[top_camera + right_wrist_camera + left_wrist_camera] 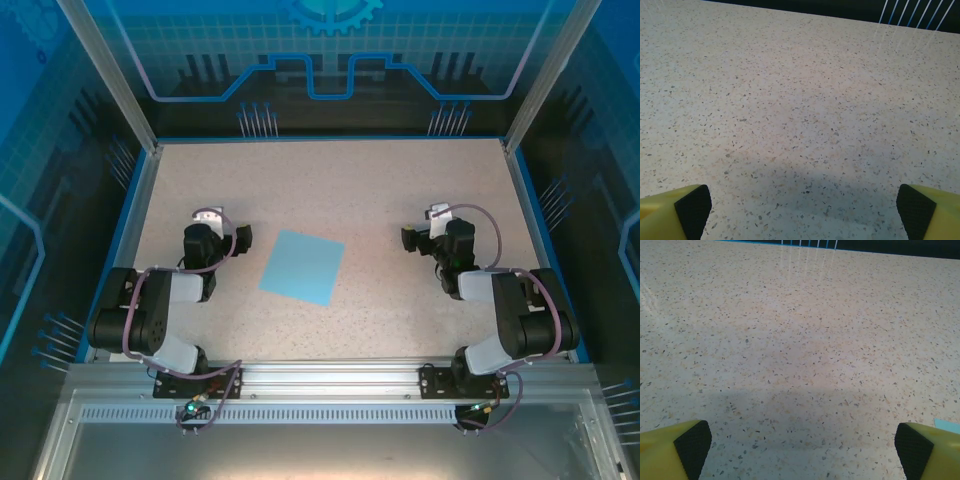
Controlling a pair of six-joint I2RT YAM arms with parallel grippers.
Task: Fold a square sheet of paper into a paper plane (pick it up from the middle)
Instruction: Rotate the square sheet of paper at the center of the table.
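The square sheet of paper (303, 266) lies flat and unfolded on the speckled table, light blue, turned slightly, between the two arms, nearer the left one. A sliver of its corner (949, 425) peeks in at the right edge of the left wrist view. My left gripper (207, 222) rests to the left of the sheet, apart from it, open; its yellow fingers with black pads (692, 446) stand wide with bare table between them (802, 450). My right gripper (430, 222) sits to the right of the sheet, also open and holding nothing (804, 210), with its pads (914, 209) far apart.
The speckled table (330, 180) is bordered by a blue rim and dark enclosure walls. Aluminium posts (110, 70) rise at the back corners. The arm bases (180, 360) are bolted to a rail along the near edge.
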